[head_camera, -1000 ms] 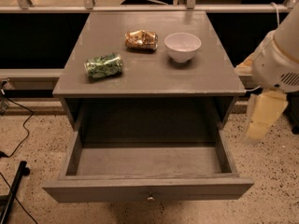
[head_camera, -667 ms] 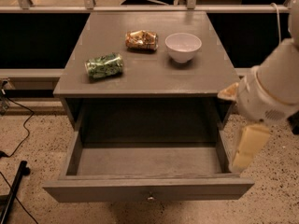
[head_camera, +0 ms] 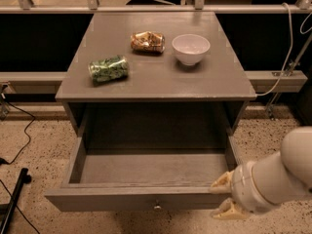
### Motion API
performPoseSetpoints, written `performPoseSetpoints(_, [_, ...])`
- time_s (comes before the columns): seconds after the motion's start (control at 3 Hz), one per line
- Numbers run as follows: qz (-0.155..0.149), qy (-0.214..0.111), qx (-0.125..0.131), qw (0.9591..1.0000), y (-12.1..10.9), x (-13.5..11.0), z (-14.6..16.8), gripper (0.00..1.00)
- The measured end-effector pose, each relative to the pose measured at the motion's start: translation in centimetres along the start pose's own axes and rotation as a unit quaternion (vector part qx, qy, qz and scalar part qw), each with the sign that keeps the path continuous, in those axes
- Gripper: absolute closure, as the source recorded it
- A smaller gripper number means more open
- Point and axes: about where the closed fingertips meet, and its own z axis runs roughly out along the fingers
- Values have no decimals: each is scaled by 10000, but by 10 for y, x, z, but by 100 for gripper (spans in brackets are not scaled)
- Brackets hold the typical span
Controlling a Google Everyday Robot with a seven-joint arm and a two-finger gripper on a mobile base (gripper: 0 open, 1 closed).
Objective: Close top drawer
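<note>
The top drawer point(head_camera: 122, 199) is a wide grey wooden box pulled far out of the grey cabinet point(head_camera: 156, 82), and its inside is bare. A small metal knob point(head_camera: 157, 207) sits in the middle of its flat front panel. My gripper point(head_camera: 223, 196), cream-coloured on a thick white arm point(head_camera: 278, 179), is at the lower right. It is right at the front right corner of the drawer, level with the front panel; I cannot tell whether it touches.
On the cabinet top lie a green can point(head_camera: 108, 68), a brown can and a white bowl point(head_camera: 191, 48). A black stand leg point(head_camera: 17, 194) and cables lie on the speckled floor at left. A cable point(head_camera: 287, 57) hangs at right.
My arm has swung down and left from beside the cabinet's right side to the drawer's front right corner. The drawer has not moved.
</note>
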Motion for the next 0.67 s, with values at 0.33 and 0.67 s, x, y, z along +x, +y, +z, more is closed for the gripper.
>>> performPoseSetpoints(0.33, [89,-139,-127,9998,30,24,42,73])
performPoseSetpoints(0.67, [84,-119,-122,9998,31,25,42,96])
